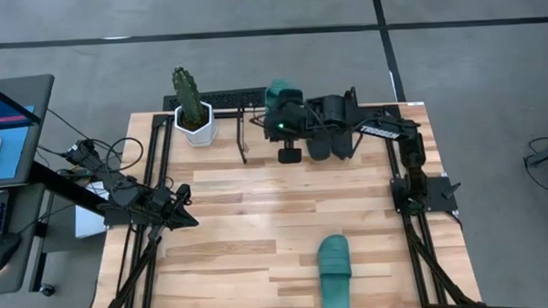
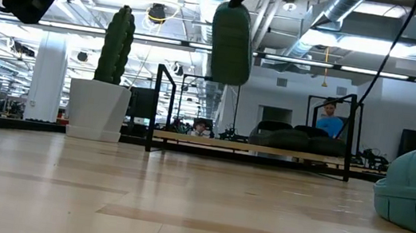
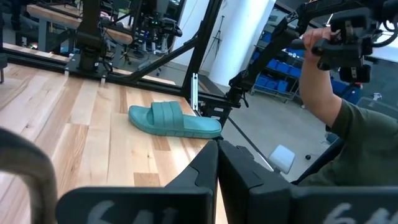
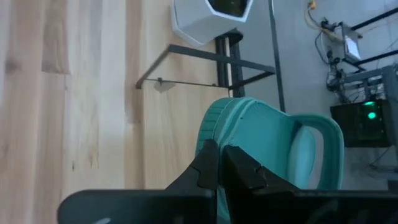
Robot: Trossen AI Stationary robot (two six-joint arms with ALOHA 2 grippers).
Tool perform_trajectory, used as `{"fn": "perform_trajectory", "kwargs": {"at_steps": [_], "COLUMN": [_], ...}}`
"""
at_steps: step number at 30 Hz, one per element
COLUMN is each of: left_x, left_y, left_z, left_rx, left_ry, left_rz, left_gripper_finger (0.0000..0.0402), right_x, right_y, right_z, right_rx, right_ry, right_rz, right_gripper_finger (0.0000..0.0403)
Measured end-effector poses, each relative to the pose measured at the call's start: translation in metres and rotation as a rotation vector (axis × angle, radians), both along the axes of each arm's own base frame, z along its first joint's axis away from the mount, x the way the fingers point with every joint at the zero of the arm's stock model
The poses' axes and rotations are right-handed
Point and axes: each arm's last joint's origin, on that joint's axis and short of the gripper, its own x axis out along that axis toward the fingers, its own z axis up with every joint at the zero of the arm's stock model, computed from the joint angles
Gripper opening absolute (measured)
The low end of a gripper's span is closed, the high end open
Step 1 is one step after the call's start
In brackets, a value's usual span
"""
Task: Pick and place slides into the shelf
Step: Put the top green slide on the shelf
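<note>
A teal slide (image 3: pixel 175 120) lies flat on the wooden tabletop (image 3: pixel 74 137), close to its edge beside black frame rails (image 3: pixel 198 62). The left gripper (image 3: pixel 217 163) shows its jaws pressed together. Beyond the tabletop edge, a person's green sleeve (image 3: pixel 357 146) shows.

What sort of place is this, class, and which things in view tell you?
Probably a robotics lab in an open-plan workspace: a wooden table fitted with robot arms, exposed ceiling ducts, and a laptop beside the table.
</note>
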Motion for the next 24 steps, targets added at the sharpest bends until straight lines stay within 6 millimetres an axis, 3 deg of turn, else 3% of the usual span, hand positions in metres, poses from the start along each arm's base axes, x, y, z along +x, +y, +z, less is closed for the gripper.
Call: {"fn": "perform_trajectory", "kwargs": {"at_steps": [8,18,24], "left_x": [0.0,0.0,0.0], "left_y": [0.0,0.0,0.0], "left_z": [-0.001,-0.001,-0.001], "left_rx": [-0.002,-0.003,-0.002], "left_ry": [0.01,0.011,0.012], "left_rz": [0.001,0.003,0.007], "left_gripper_finger": [0.0,0.0,0.0], "right_x": [0.004,0.021,0.014], "right_y": [0.018,0.015,0.0], "right_z": [-0.003,-0.07,-0.11], "right_rx": [-0.031,-0.054,-0.045], "right_ry": [-0.009,0.062,0.111], "right_rz": [0.009,-0.004,-0.038], "right_gripper_finger": [0.0,0.0,0.0]}}
